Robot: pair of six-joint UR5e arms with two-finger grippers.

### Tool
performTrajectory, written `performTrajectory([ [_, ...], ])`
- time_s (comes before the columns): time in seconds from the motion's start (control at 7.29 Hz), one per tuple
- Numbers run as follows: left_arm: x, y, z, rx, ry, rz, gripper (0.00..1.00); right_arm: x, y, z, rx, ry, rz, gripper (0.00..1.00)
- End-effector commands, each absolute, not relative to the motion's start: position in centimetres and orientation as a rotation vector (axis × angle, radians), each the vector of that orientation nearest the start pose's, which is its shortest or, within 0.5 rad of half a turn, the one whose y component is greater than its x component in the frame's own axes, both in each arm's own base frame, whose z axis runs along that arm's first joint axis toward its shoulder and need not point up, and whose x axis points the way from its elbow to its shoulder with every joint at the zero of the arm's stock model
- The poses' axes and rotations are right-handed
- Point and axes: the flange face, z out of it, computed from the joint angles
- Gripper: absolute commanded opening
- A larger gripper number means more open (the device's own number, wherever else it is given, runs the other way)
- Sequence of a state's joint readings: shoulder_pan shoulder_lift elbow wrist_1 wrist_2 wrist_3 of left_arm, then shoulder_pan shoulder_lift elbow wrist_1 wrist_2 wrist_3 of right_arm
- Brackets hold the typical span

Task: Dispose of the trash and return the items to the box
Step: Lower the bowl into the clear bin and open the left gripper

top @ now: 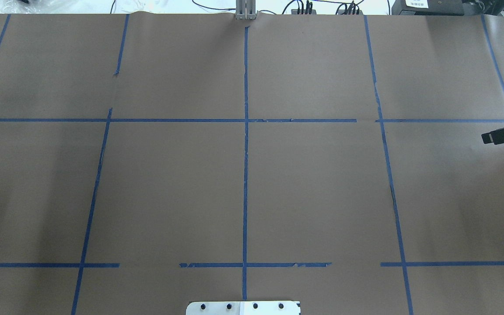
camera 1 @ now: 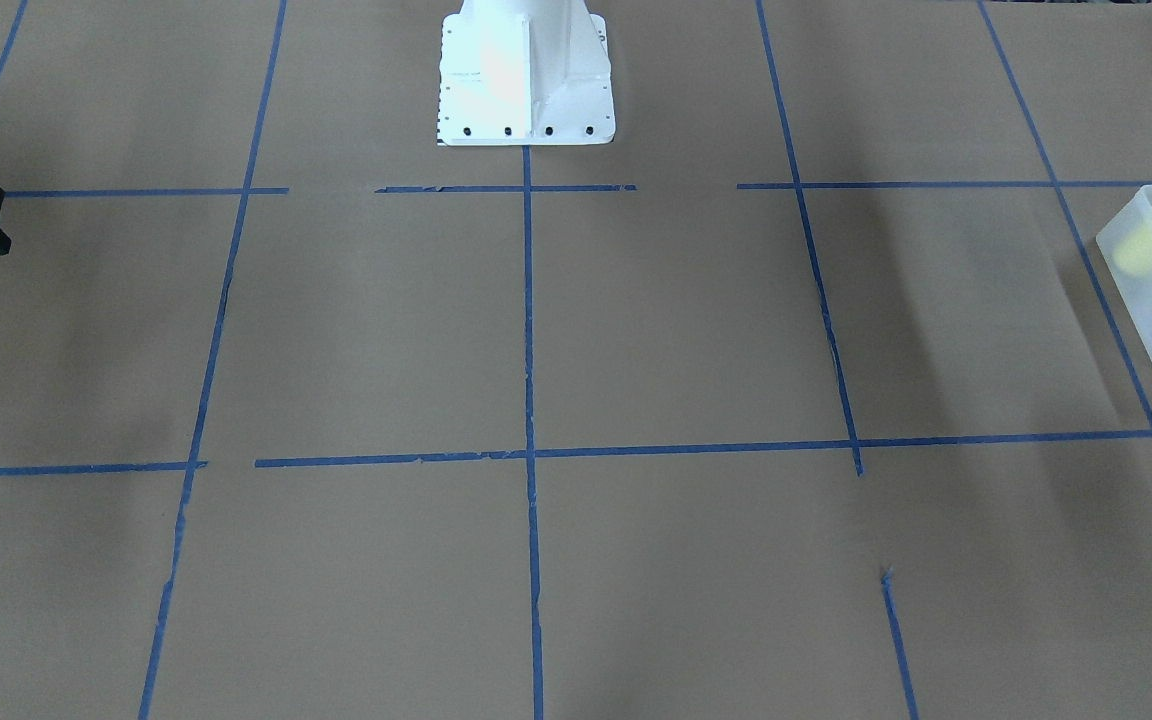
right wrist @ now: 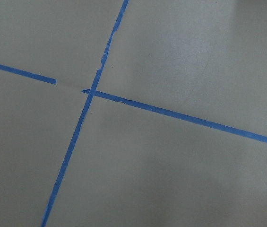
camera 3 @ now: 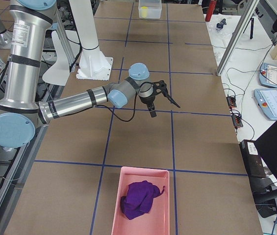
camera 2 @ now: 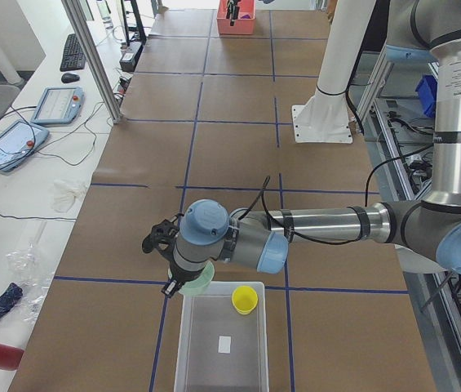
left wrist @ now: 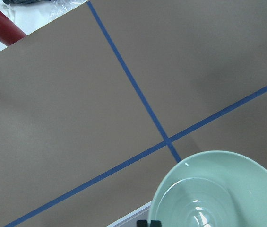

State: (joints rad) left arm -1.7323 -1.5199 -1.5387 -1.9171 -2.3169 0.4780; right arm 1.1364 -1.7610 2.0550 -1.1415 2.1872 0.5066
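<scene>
Well, from where I stand the left gripper (camera 2: pixel 175 286) hangs high over the table's end on the robot's left, just at the inner end wall of the box (camera 2: pixel 220 359). Its wrist view shows only two dark fingertips (left wrist: pixel 142 222) peeking in at the bottom edge. They sit close together at the rim of the bowl (left wrist: pixel 218 191), so it looks pinched on that rim. The pale green bowl shows its glossy inside to the wrist camera. In the left side view it sits under the wrist, by the box corner away from the robot. I cannot tell whether it is over the wall or just outside it. The cup (camera 2: pixel 244 300) is inside the box, in the corner of that same end nearer the robot. Through the frosted wall, from across the table, it glows yellow. I cannot say whether it stands upright or leans. A small white label lies on the box floor. The right gripper (camera 3: pixel 163 108) is well apart from all this, out over the brown paper of the table (top: pixel 313 188) toward the robot's right. Its two fingers are spread wide with nothing between them, and its wrist camera sees only paper and crossing blue tape (right wrist: pixel 91 90). At that far end a pink bin (camera 3: pixel 163 215) holds a crumpled purple cloth (camera 3: pixel 138 198). The white robot base (camera 1: pixel 526 80) stands at the table's back edge, midway between the two arms.
</scene>
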Motion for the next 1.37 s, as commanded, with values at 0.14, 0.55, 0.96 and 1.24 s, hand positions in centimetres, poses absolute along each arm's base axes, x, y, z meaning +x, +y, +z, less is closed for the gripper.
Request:
performTrajectory([
  [0.14, -15.8, -44.5, 73.6, 0.473, 0.609, 0.436, 0.00, -11.0, -41.6, 46.2, 0.356, -0.841, -0.156, 1.00],
  [0.55, -9.5, -42.2, 76.7, 0.507, 0.599, 0.352, 0.00, -11.0, -41.7, 46.5, 0.351, -0.838, -0.155, 1.00],
  [0.96, -8.3, -40.8, 78.8, 0.505, 0.584, 0.381, 0.26, -11.0, -41.8, 46.6, 0.349, -0.837, -0.151, 1.00],
  [1.24, -8.3, -41.5, 77.3, 0.543, 0.584, 0.386, 1.00, -11.0, -41.8, 46.5, 0.343, -0.842, -0.140, 1.00],
])
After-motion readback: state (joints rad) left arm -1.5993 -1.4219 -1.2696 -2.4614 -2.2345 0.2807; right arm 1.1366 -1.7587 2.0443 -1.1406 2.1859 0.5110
